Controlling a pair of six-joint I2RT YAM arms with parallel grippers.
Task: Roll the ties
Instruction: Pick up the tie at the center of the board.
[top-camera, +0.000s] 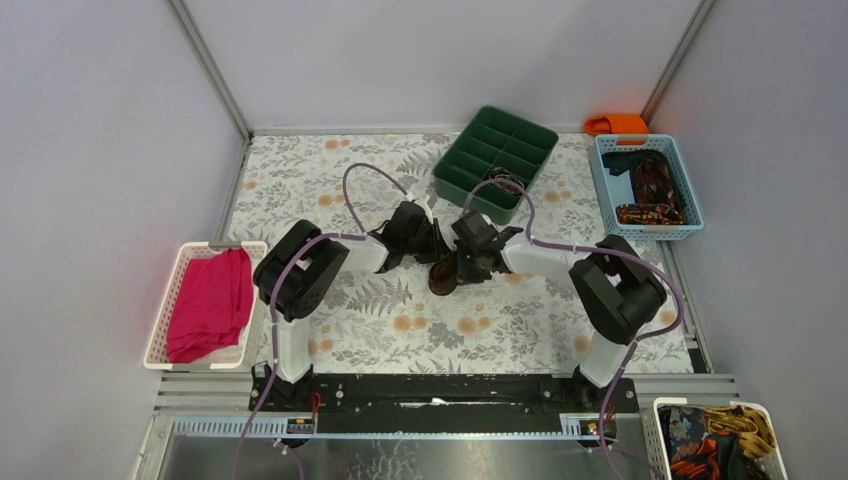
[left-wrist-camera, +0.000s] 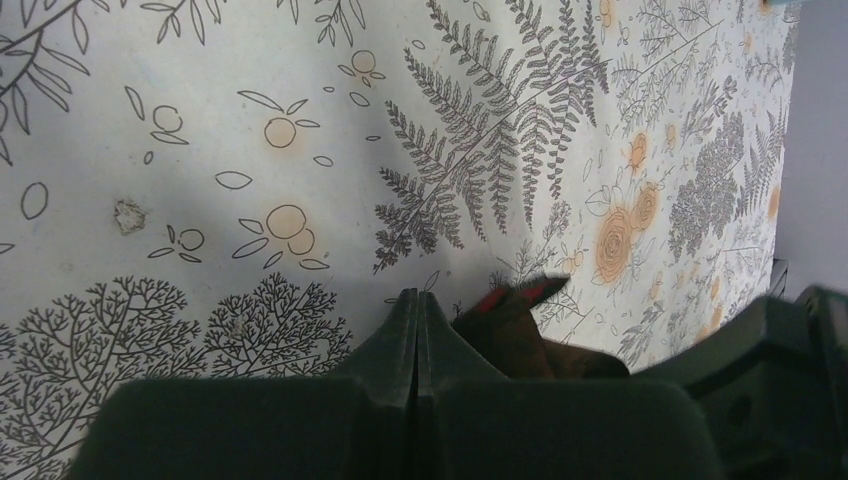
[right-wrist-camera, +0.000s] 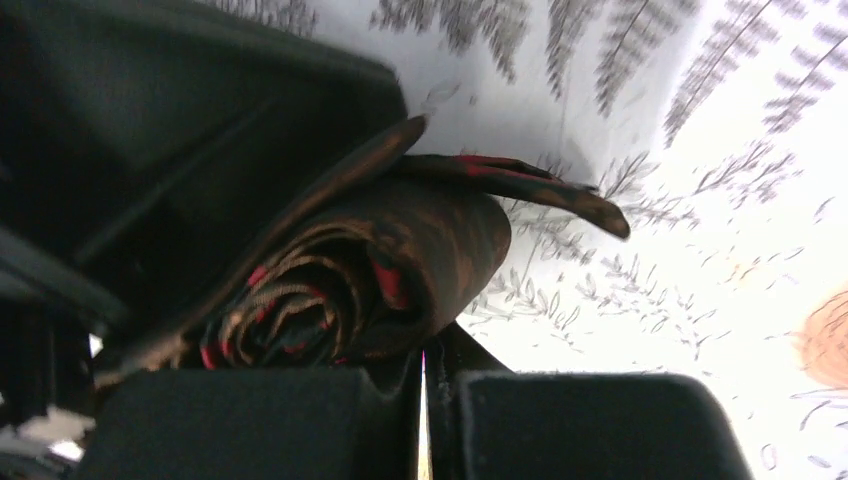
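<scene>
Brown rolled tie (top-camera: 443, 275) lies mid-table between left gripper (left-wrist-camera: 416, 302), clenched empty, and right gripper (right-wrist-camera: 424, 362), clenched against it. I see its spiral end facing the right wrist camera, loose tip jutting sideways.

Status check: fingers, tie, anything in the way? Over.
Left fingers shut, empty, beside tie. Right fingers shut at the roll, grip unclear. Tie end sticks out loose. No obstruction seen.

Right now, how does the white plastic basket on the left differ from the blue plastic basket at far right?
White plastic basket holds a magenta cloth; blue plastic basket holds dark patterned ties. White sits near left, blue far right. Both are rectangular and slotted.
</scene>
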